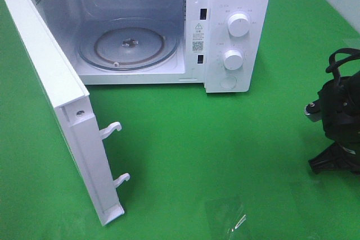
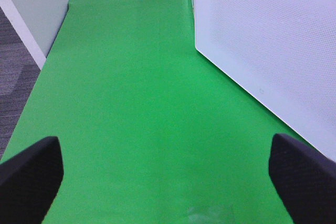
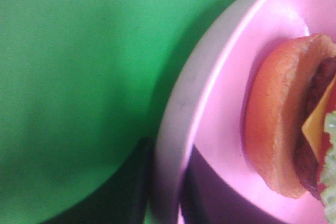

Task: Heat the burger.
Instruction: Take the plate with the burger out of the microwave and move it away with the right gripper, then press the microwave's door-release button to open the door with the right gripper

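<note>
1. In the right wrist view the right gripper [image 3: 163, 182] sits at the rim of a pink plate [image 3: 220, 77]: one dark finger lies outside the rim and another dark shape shows inside it, so the jaws straddle the edge. Whether they pinch it or stand slightly apart I cannot tell.
2. The burger [image 3: 283, 119] lies on that plate, just beyond the rim the gripper is at, showing brown bun, yellow cheese and green lettuce.
3. The overhead camera shows only the right arm [image 1: 337, 116] at the right edge of the green table [image 1: 225, 139]; plate and burger fall outside that view.
4. The left gripper [image 2: 163, 177] has its dark fingers [image 2: 29, 174] spread wide, nothing between them.
5. Farther off stands the white microwave [image 1: 236, 32], its door [image 1: 62, 111] swung open leftward, and the glass turntable [image 1: 129, 43] bare.
</note>
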You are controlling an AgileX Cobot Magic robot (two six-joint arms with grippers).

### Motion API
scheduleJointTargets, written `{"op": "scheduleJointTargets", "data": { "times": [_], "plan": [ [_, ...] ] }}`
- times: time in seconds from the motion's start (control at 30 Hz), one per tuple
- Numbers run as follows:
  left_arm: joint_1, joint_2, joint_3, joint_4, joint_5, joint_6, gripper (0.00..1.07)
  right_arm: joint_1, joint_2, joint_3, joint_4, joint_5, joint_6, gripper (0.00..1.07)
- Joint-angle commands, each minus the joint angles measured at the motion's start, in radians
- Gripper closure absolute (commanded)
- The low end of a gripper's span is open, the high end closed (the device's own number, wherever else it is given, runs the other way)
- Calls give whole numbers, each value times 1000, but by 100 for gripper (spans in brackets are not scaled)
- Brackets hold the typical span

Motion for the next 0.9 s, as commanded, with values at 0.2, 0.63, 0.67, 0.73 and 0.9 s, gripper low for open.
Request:
{"op": "scheduleJointTargets", "data": {
  "times": [0.2, 0.63, 0.67, 0.73, 0.9],
  "plan": [
    [-1, -19, 3, -3, -13, -2, 7, 1, -142, -4, 116, -8, -72, 58],
    [-1, -19, 3, -3, -13, -2, 7, 1, -630, -4, 482, -171, -587, 40],
    [-1, -19, 3, -3, -13, -2, 7, 1, -708, -4, 562, -166, -715, 35],
    [-1, -19, 3, -3, -13, -2, 7, 1, -771, -4, 645, -137, -824, 30],
    [-1, -19, 3, -3, -13, -2, 7, 1, -895, -4, 783, -62, -997, 27]
  ]
}}
